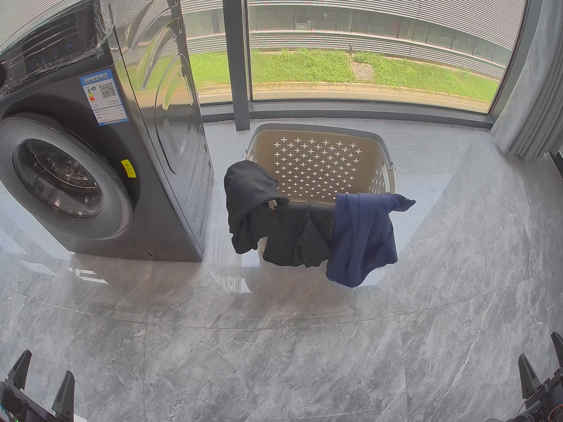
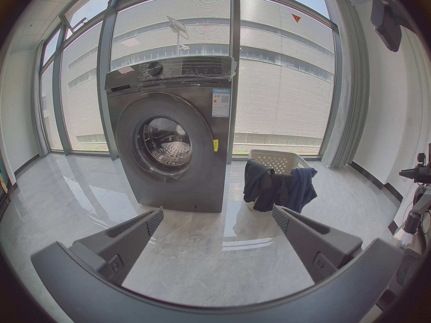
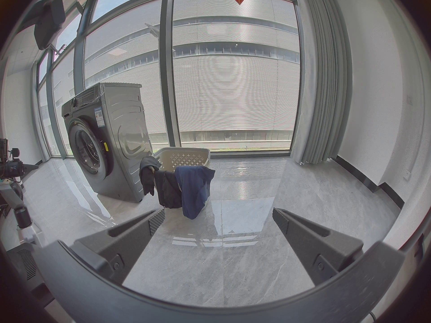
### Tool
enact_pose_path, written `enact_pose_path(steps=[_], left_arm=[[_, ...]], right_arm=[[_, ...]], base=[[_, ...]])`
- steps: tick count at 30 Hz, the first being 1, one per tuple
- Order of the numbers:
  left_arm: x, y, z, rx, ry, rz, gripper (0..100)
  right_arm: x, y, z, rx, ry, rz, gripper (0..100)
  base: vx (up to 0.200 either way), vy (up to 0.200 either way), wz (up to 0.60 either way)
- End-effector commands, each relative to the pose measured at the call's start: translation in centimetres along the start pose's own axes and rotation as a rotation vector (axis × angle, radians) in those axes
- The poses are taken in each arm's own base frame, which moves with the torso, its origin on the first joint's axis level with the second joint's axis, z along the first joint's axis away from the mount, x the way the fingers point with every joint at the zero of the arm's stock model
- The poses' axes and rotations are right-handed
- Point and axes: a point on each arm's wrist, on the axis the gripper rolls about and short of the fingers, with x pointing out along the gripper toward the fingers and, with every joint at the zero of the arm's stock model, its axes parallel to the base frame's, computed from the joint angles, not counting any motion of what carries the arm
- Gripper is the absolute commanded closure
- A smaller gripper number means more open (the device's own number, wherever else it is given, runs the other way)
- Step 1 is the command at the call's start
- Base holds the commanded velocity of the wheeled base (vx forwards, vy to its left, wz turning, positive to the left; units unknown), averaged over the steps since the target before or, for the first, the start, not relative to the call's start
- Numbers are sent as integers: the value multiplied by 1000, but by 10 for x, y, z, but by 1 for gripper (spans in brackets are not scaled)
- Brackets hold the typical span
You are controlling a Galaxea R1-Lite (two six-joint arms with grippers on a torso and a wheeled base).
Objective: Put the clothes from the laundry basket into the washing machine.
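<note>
Low at the near edge of the grey marble floor (image 1: pixel 281 353), the left gripper (image 2: pixel 217 211) and the right gripper (image 3: pixel 217 212) both hang with fingers spread wide and nothing between them, well apart from the clothes. The clothes hang over the near rim of the laundry basket (image 1: pixel 319 159): a black garment (image 1: pixel 252 206) over the corner toward the machine, a second dark piece (image 1: pixel 299 232) in the middle, and a blue garment (image 1: pixel 360 238) at the far side, all trailing down the basket's outer wall. The beige, star-perforated basket stands on the floor just beside the washing machine (image 1: pixel 146 147), on the machine's side panel. The machine's round glass door (image 1: pixel 58 177) sits flush with its front. Behind both runs a tall window (image 1: pixel 363 30), with a pale curtain (image 1: pixel 533 101) at its right end.
</note>
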Motion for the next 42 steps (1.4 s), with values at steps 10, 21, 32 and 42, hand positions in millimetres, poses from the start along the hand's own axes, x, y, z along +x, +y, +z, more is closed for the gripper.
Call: enact_pose_path(steps=[10,21,32,42], left_arm=[[0,0,-5,-1,1,2,0],[0,0,-5,-1,1,1,0],[0,0,-5,-1,1,1,0],[0,0,-5,-1,1,-1,0]], right_arm=[[1,0,-5,0,8,1,0],[1,0,-5,0,8,1,0],[1,0,-5,0,8,1,0],[1,0,-5,0,8,1,0]], base=[[20,0,0],[145,0,0],[0,-91,0],[0,-200,0]])
